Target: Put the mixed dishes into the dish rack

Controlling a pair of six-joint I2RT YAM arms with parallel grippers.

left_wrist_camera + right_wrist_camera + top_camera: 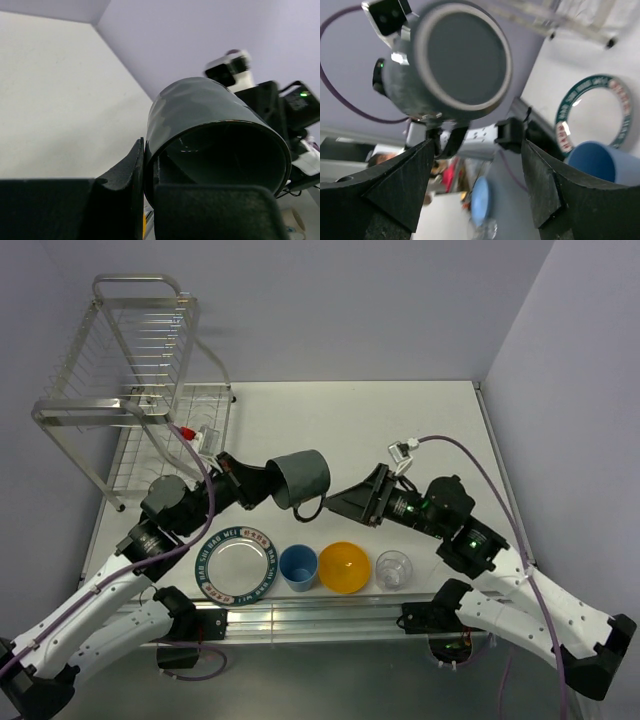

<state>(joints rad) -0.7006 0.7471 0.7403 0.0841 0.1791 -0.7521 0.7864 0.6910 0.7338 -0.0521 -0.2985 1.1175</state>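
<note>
Dark green-grey mug (300, 478), lifted clear of the white table (330, 420) and lying on its side between the two arms. The left gripper (262, 483) pinches the mug's wall at the rim, one finger inside and one outside. The right gripper (345, 502) faces the mug's base with its fingers spread wide, holding nothing. Silver plate (237, 562), light blue cup (298, 567), orange-yellow bowl (344, 567) and clear glass (393, 570) stand in a row along the near edge. The dish rack (90, 407) stands at the far left corner.

A white table (420, 430) stands in a corner between pale lilac walls (350, 300).
</note>
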